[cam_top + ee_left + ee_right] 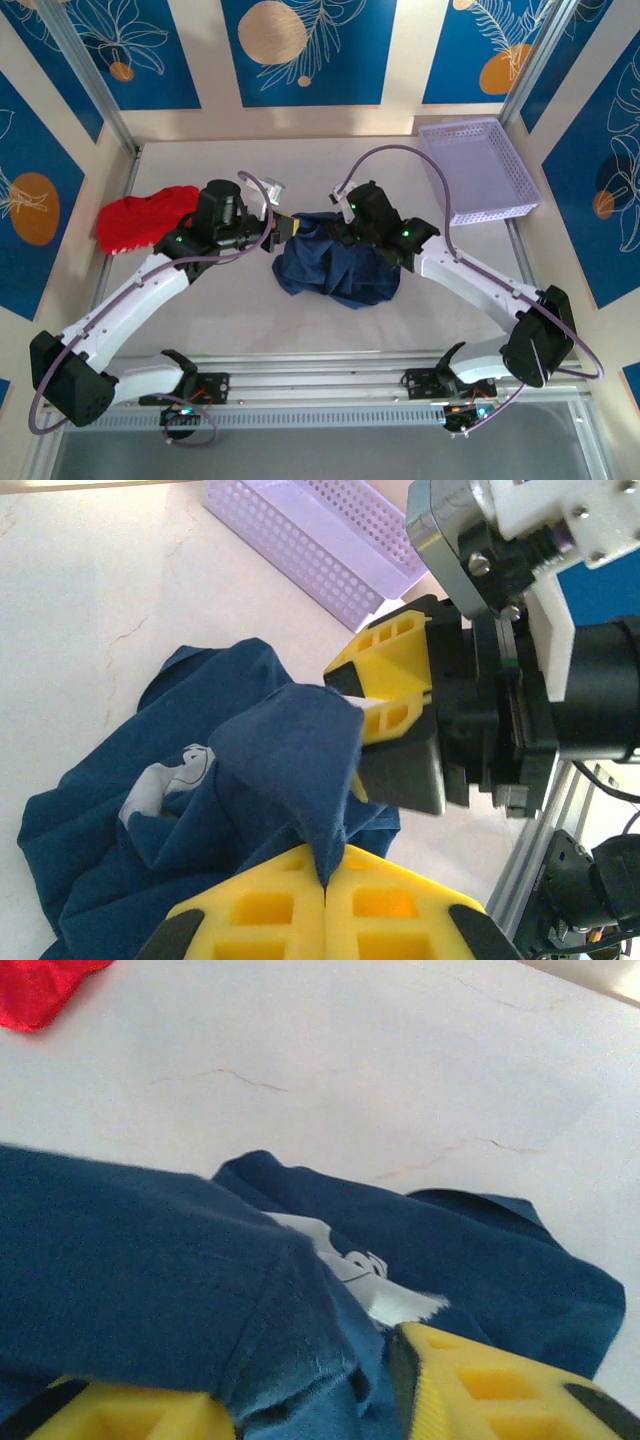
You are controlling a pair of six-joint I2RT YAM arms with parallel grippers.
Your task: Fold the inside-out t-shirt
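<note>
The inside-out t-shirt [335,268] lies crumpled in a dark navy heap at the middle of the white table [200,320], between the two arms. The left gripper [288,226] sits at the heap's left upper edge; in its wrist view the yellow fingers [400,910] meet along their whole length, with a raised fold of the shirt [290,750] pinched tight between them. The right gripper [342,228] is at the heap's top edge, just beside the left one. Its own camera shows the jaws standing partly apart, with navy cloth [120,1260] bunched in the gap and draped over one finger [500,1390]; whether they actually clamp it I cannot tell. A white print [350,1260] shows among the folds. A red garment [140,222] lies well to the left, and a lavender perforated basket [495,212] at the far right
</note>
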